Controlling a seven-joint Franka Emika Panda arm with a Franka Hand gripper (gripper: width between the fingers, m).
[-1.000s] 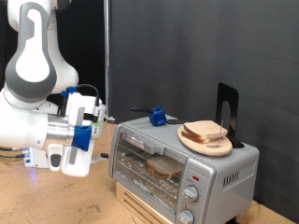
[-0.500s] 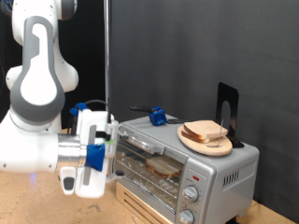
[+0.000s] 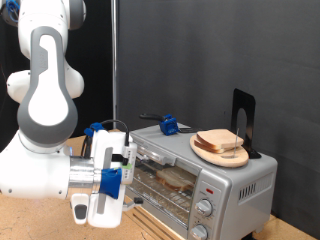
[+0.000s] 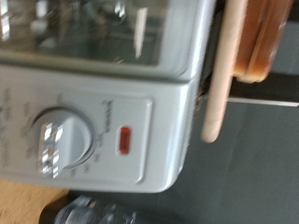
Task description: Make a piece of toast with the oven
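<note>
The silver oven [image 3: 235,185] stands at the exterior view's right, its glass door [image 3: 160,172] looking shut. Through the glass a piece of toast [image 3: 176,178] lies on the rack. My gripper [image 3: 118,192] hangs close in front of the door's left end, the white hand with blue parts partly covering it. The wrist view is blurred and fills with the oven's front: a round knob [image 4: 61,140], a red light [image 4: 124,140] and the glass door [image 4: 84,28] beside them. My fingers do not show clearly there.
On the oven's top a wooden plate [image 3: 205,152] [image 4: 220,84] carries stacked bread slices [image 3: 221,142]. A blue clip [image 3: 168,125] and a black bookend [image 3: 243,118] also stand up there. The oven rests on a pale wooden base [image 3: 150,215]. A black curtain hangs behind.
The arm has swung toward the exterior view's right and lower, bringing the hand from beside the oven to right in front of its door. Toast and plate have not moved.
</note>
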